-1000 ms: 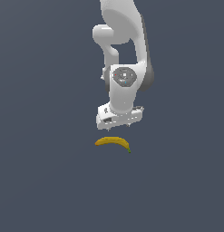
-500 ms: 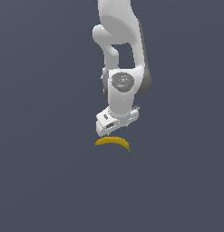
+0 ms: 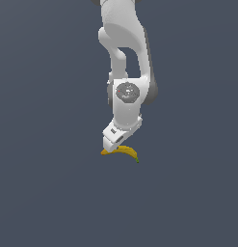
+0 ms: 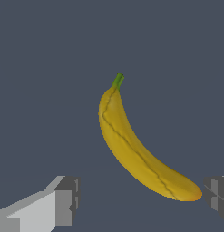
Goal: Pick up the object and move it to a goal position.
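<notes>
**Below the gripper: banana within reach, not yet held**

Flat on the dark grey floor lies the banana (image 4: 136, 149), directly under my gripper (image 3: 115, 144), its green stem toward 5 o'clock in the exterior view and its orange-brown end tucked beneath the hand. I judge it light, fairly firm and smooth-skinned, so its curve may roll or slip under a squeeze. I would take it across the thick middle, not the tapering ends. From the wrist view the fingers (image 4: 63, 201) stand spread wide, nothing between them; one sits just beside the orange-brown end.
</notes>
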